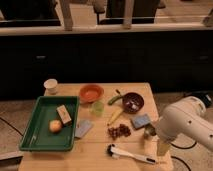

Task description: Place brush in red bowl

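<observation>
One brush (131,155) is lying flat along the near edge of the table (95,149). Its long axis is running left to right on a slight slant, with the head end at left and the handle tip at right. The gripper (162,148) is hanging just beside that handle tip, fingers apart and holding nothing, so I am judging the grasp point to lie on the handle near that tip. The red bowl (91,93) is sitting well apart, far-left of the brush, beyond a green cup (98,107) and a banana (116,116). I am also noting a green tray (42,115) at left, on the wooden top, and dark cabinets (100,60) behind.
</observation>
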`<state>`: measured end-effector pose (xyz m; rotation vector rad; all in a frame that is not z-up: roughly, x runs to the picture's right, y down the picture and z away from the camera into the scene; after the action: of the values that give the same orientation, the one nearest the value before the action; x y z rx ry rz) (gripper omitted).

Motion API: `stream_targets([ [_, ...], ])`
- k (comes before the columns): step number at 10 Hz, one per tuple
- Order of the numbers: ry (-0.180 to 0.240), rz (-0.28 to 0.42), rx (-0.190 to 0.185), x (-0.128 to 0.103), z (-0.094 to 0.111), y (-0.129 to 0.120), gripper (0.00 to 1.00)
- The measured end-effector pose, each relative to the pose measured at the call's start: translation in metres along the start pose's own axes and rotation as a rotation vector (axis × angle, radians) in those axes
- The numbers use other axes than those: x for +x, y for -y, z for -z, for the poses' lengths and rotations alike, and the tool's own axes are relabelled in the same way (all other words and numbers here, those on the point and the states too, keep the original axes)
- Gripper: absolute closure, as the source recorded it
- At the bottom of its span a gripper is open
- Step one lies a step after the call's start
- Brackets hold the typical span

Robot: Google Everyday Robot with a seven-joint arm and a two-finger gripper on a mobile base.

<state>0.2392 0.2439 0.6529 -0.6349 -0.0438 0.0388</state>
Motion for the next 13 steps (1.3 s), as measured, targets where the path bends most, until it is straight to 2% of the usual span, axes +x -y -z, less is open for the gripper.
stream_targets([
  [7,-0.022,0.005,-0.030,-0.012,-0.028,-0.022,0.20],
  [13,-0.038,0.009,-0.047,-0.021,-0.054,-0.028,0.20],
])
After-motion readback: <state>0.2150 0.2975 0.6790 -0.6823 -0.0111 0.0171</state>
